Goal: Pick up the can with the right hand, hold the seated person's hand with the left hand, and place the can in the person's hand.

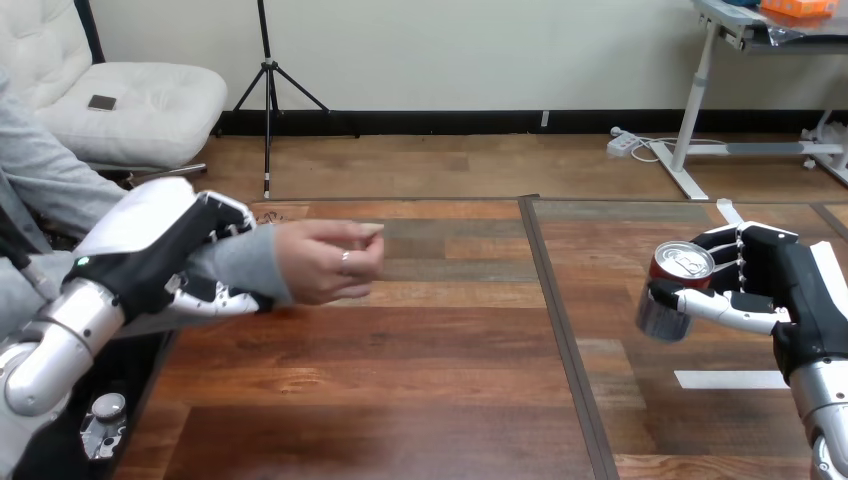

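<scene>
In the head view, the silver left arm (55, 345) comes in nearest at the lower left corner and rises toward the table's left side. Its left hand (150, 248) is clasped round the person's wrist (245, 262), over the grey sleeve: the fingers (228, 212) curl across the top and the thumb (215, 300) hooks underneath. Just past that grip, the person's hand (328, 262) points toward the middle of the table (400, 400), loosely curled, with nothing in it, raised above the wood.

At the lower right, the right arm (825, 400) reaches up to the right hand (795, 290), which grasps the can (672, 295). Its thumb (722, 308) crosses the near side of the can and its fingers wrap the far side. The can is red with a silver top, tilted so the top faces up and toward the camera, and it is lifted clear of the table. It is well apart from the person's hand, with a dark strip (562, 340) in the tabletop running between them. A white tape mark (730, 380) lies on the wood below the can.
</scene>
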Robot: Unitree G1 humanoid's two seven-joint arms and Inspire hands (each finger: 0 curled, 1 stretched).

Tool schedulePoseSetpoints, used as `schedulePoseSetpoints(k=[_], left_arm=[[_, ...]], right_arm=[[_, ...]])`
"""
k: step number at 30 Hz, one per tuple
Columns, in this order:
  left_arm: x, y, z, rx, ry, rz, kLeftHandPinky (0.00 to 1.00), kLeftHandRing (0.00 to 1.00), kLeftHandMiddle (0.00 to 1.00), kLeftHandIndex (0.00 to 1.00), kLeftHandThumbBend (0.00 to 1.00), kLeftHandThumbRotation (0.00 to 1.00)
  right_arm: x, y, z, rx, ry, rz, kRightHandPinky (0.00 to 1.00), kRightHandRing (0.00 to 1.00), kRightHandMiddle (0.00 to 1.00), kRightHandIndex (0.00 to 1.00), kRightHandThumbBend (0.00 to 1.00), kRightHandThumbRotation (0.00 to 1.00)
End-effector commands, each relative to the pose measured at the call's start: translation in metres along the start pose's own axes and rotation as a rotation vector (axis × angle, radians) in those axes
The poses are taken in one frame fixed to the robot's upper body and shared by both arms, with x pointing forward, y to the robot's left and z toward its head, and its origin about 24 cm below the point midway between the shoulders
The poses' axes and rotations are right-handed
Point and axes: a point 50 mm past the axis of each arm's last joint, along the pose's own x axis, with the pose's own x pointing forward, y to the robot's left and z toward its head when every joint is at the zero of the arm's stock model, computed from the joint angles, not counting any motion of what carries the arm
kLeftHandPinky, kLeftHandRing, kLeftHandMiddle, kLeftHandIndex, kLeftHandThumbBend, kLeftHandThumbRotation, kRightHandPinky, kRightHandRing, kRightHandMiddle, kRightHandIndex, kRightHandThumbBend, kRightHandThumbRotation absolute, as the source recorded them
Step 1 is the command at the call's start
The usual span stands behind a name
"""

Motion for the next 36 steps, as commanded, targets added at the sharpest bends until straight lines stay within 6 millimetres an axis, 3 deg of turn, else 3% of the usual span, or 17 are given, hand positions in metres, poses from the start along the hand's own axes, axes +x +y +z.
schedulePoseSetpoints(k=[1,36], left_arm=[[0.012,0.041,0.024,0.014,-0.114,0.162,0.18,0.24,0.32,0.39,0.43,0.00],[0.013,0.043,0.036,-0.009,-0.169,0.150,0.21,0.26,0.34,0.39,0.42,0.00]], right_arm=[[0.027,0.005,0.042,0.025,-0.178,-0.013,0.34,0.37,0.43,0.43,0.73,0.00],[0.039,0.026,0.062,0.074,-0.257,0.018,0.34,0.36,0.42,0.44,0.74,0.00]])
